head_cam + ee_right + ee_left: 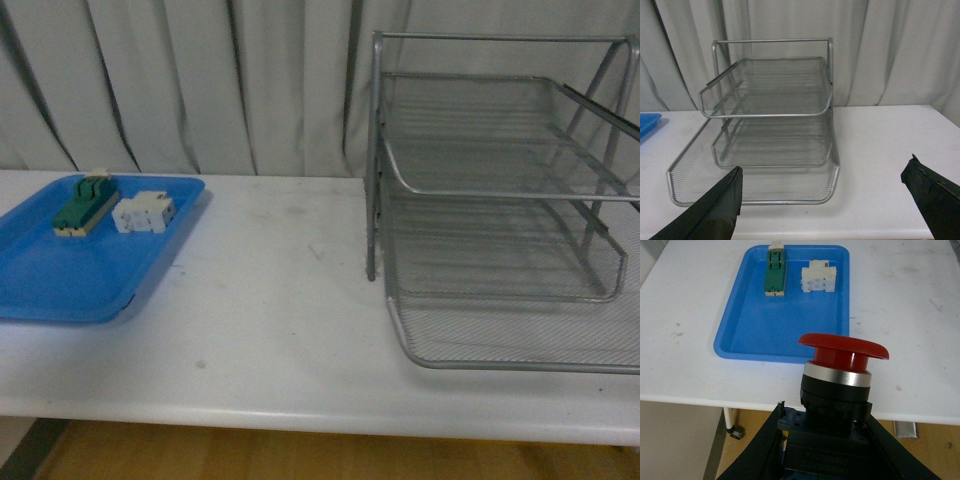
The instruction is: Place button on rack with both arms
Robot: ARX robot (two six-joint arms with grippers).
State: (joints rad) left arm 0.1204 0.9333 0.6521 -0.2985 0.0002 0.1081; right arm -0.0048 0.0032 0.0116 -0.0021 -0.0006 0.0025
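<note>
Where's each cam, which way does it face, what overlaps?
Front: on the body, facing across the table; tray left, rack right; no arm visible.
Left wrist: above the table's near edge, looking down at the tray; left gripper shut on the button.
Right wrist: low, facing the rack's open front; right gripper open, both fingers showing.
Shared: front and left wrist see the tray, green block and white part; front and right wrist see the rack.
</note>
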